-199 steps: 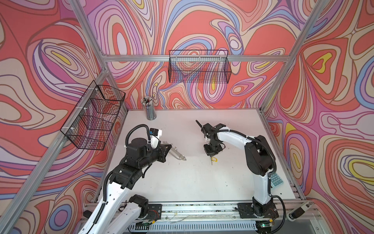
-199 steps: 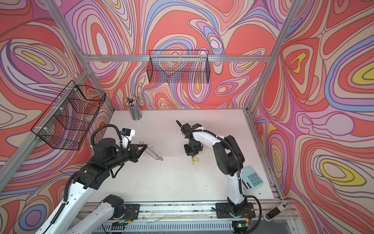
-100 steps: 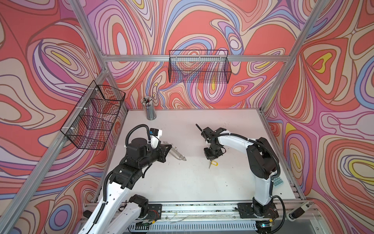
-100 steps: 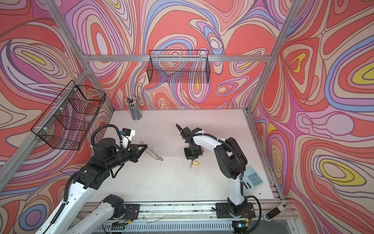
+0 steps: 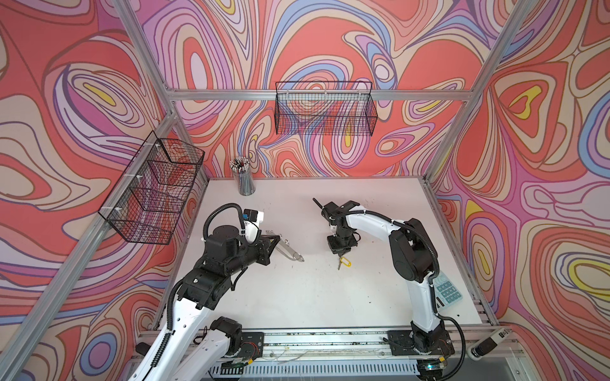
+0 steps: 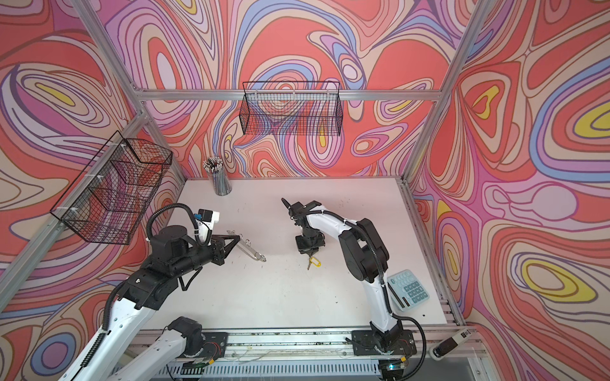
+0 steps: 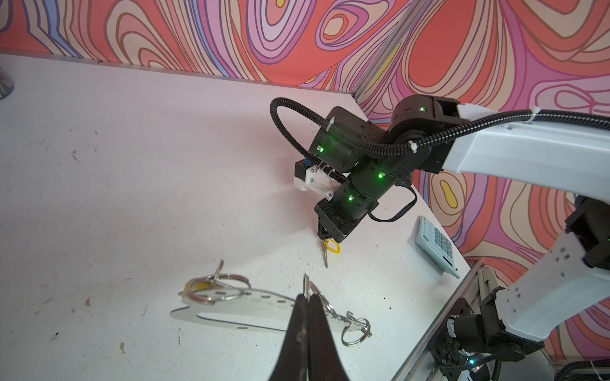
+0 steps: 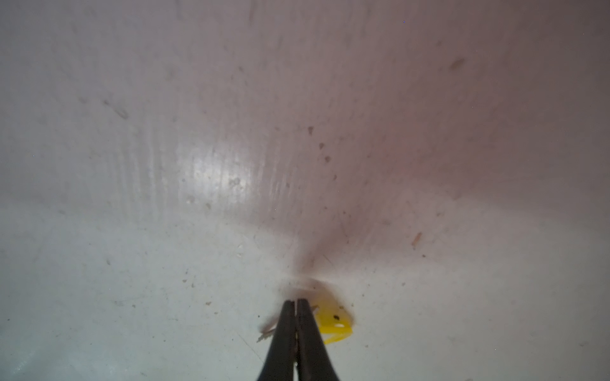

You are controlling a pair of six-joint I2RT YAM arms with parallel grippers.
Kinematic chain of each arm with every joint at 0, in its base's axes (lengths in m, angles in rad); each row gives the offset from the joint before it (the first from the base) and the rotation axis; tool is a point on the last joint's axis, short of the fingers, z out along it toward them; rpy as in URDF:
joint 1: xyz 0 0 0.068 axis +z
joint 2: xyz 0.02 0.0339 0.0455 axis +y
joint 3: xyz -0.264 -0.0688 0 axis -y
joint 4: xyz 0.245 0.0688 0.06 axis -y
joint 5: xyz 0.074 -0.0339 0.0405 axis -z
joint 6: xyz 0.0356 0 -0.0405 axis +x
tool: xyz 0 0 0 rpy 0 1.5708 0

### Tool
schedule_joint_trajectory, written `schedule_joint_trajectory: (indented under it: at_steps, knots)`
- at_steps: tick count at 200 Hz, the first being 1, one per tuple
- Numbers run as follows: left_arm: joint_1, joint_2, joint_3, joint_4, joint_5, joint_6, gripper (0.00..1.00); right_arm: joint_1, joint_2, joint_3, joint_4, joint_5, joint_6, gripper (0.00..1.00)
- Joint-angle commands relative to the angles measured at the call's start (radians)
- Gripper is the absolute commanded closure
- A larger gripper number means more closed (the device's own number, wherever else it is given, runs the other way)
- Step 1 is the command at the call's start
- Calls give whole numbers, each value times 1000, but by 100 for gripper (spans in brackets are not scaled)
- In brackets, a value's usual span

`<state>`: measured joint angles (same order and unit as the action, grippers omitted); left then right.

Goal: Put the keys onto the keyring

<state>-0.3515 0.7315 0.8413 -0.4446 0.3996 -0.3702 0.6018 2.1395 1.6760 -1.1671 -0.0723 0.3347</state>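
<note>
**Fingers pressed shut on keyring and key**

Fingers [image 7: 297, 330] of the left gripper [image 7: 307, 297] are being pressed together on the keyring [image 7: 251, 306], with a wire ring being pinched at the plate's edge. Their bases are being cut off by the frame, and part of the plate is being hidden behind them. A second yellow tag [image 7: 198, 285] is being half covered by rings at the plate's far end; its key cannot be made out. The right gripper [image 7: 325, 235] is being pointed straight down over the table [image 7: 132, 165], wrist bent beneath a level forearm. Its fingers [image 8: 284, 330] are being closed on the key [image 7: 325, 259], with the yellow tag [image 8: 331, 325] just beside them. The pinch point itself is being hidden. In both top views the left arm is being stretched level towards the middle, and the keyring is being held well apart from the key.
</note>
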Motion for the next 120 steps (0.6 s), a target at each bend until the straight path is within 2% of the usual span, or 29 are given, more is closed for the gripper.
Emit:
schedule_joint_trajectory:
  at_steps: [1, 21, 34, 69, 86, 120]
  knots:
    - [8, -7, -12, 44, 29, 0, 100, 3, 33, 51, -81, 13, -20, 94]
    - [8, -3, -10, 46, 43, 0, 100, 3, 52, 64, -92, 7, -28, 93]
    - [7, -3, -10, 46, 42, 0, 100, 3, 62, 73, -95, 6, -34, 98]
    - [7, -7, -9, 43, 36, 1, 100, 4, 77, 85, -94, 6, -36, 99]
    - [8, -7, -9, 44, 34, 1, 100, 4, 81, 96, -103, 16, -40, 94]
    - [8, -5, -10, 43, 36, -1, 100, 3, 88, 119, -128, 25, -52, 94]
